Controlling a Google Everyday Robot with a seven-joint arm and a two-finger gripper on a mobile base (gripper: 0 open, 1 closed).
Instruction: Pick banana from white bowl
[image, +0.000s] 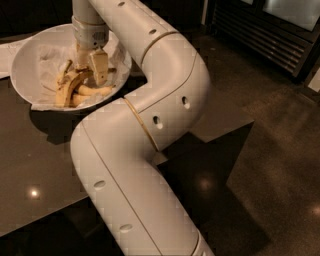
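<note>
The pincer (90, 70) hangs over the banana (67, 88) in the white bowl (21, 65).

dark table (30, 170) carries the white bowl (21, 60), the gripper (90, 74) inside it.

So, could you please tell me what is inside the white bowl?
Crumpled white paper lines the white bowl; on it lie the long, curved banana and shorter bananas. The gripper hangs down among them, hiding part of the pile and anything beneath it.
</note>
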